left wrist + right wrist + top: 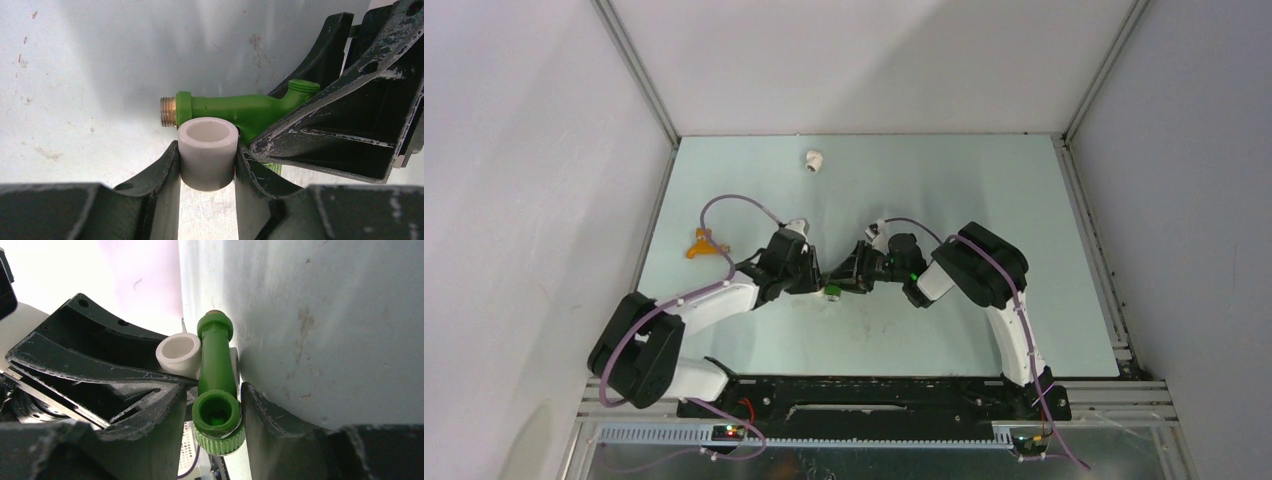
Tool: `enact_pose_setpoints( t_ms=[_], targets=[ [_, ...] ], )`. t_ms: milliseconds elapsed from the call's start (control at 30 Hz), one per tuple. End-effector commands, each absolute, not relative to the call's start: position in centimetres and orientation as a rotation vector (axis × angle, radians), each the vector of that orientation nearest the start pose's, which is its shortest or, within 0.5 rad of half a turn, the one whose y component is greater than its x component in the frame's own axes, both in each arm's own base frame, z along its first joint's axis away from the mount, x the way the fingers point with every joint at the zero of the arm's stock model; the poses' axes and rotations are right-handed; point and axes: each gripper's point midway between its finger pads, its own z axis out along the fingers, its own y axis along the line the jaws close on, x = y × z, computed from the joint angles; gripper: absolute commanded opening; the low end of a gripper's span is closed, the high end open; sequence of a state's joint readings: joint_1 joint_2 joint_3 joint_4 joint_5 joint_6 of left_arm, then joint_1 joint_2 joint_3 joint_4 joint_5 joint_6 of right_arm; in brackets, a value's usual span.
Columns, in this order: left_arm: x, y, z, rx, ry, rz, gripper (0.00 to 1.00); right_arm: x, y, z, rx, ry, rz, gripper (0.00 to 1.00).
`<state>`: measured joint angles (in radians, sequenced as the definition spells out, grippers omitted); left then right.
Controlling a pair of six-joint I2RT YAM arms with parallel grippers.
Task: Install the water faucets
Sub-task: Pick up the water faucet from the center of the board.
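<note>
In the left wrist view my left gripper (pixel 207 148) is shut on a stubby white elbow fitting (pixel 207 152), its open mouth facing up. Just behind it lies the green faucet (pixel 235 107), its brass threaded end (pixel 167 111) pointing left past the fitting and not inside it. My right gripper (pixel 215 390) is part open around the green faucet (pixel 216 360) at its round outlet end, beside the white fitting (pixel 177 355). From above, both grippers meet at mid-table around the green faucet (pixel 833 291). The orange faucet (pixel 702 245) lies alone at the table's left edge.
A second white elbow fitting (pixel 814 160) lies near the table's far edge, left of centre. White enclosure walls stand on three sides of the pale green table (pixel 984 190). Both arms bend inward, their purple cables looping above them.
</note>
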<state>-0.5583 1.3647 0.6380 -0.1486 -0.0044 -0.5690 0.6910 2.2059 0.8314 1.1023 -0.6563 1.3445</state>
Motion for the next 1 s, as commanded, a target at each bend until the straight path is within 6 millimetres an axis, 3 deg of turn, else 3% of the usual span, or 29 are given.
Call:
enact_pose_setpoints(
  t_ms=[0,100,233,267,333,433,500,667,800,833,967],
  targets=[
    [22.6,-20.8,3.6,0.055,2.582,-0.674,0.0,27.0,41.8,7.0,0.025,2.192,1.836,0.49],
    [22.4,-20.9,3.7,0.061,2.573,-0.688,0.0,26.8,41.8,6.6,-0.01,2.22,1.763,0.58],
    [22.2,-21.0,3.9,0.068,2.557,-0.713,0.0,26.8,41.9,6.9,-0.041,2.209,1.734,0.56],
    [22.2,-21.0,3.9,0.069,2.555,-0.719,0.0,26.8,41.9,7.0,-0.044,2.205,1.734,0.54],
    [22.1,-21.2,4.1,0.07,2.545,-0.736,0.0,26.8,41.9,7.0,-0.044,2.196,1.742,0.39],
    [22.0,-21.4,4.3,0.081,2.532,-0.761,0.0,26.9,42.0,7.2,-0.042,2.172,1.774,0.31],
    [22.0,-21.4,4.5,0.086,2.522,-0.767,0.0,26.9,42.0,7.1,-0.044,2.173,1.78,0.34],
    [21.9,-21.5,4.8,0.104,2.504,-0.783,0.0,26.7,41.9,6.7,-0.076,2.179,1.771,0.53],
    [21.8,-21.6,5.1,0.117,2.496,-0.798,0.0,26.7,41.9,6.7,-0.117,2.185,1.749,0.57],
    [21.7,-21.6,5.1,0.12,2.494,-0.8,0.0,26.7,42.0,6.6,-0.136,2.188,1.744,0.56],
    [21.8,-21.2,5.3,0.115,2.495,-0.774,0.0,26.3,42.2,7.0,-0.185,2.184,1.765,0.23]
  ],
)
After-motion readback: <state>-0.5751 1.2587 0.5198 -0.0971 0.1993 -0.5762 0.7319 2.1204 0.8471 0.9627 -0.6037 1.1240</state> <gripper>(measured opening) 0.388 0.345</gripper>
